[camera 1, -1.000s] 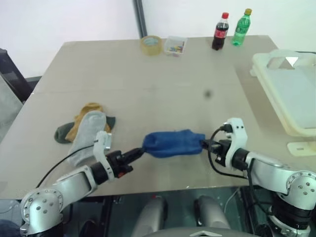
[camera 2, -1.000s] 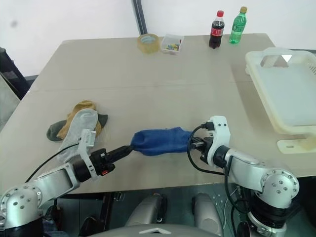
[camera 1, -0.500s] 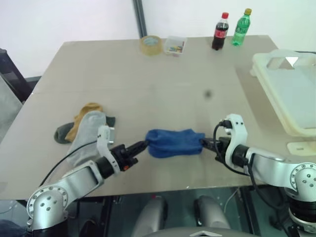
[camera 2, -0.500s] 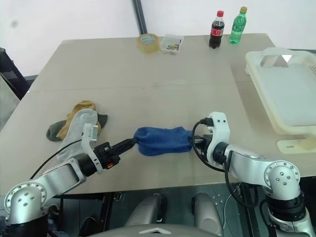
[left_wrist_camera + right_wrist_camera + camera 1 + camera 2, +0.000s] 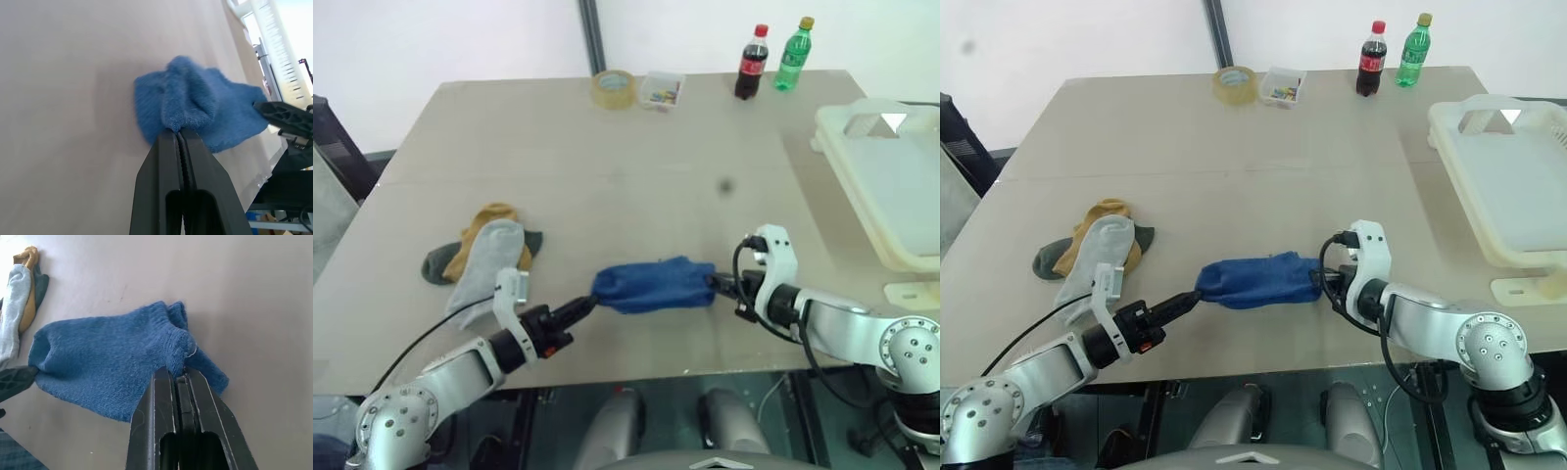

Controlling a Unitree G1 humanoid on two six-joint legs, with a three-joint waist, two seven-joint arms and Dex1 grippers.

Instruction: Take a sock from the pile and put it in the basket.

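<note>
Right end effector [image 5: 180,373] clamped on blue sock [image 5: 107,362] edge; sock on table [image 5: 244,293]; pile [image 5: 22,298] beyond.

The blue sock [image 5: 654,284] is fuzzy knitted cloth with a ribbed cuff, and the socks in the pile [image 5: 481,253] are the same soft matt knit. The bench [image 5: 607,157] is smooth, matt and beige. The basket [image 5: 886,166] at the right is cream plastic with a slight sheen, and the two far bottles [image 5: 773,57] are glossy plastic.
</note>
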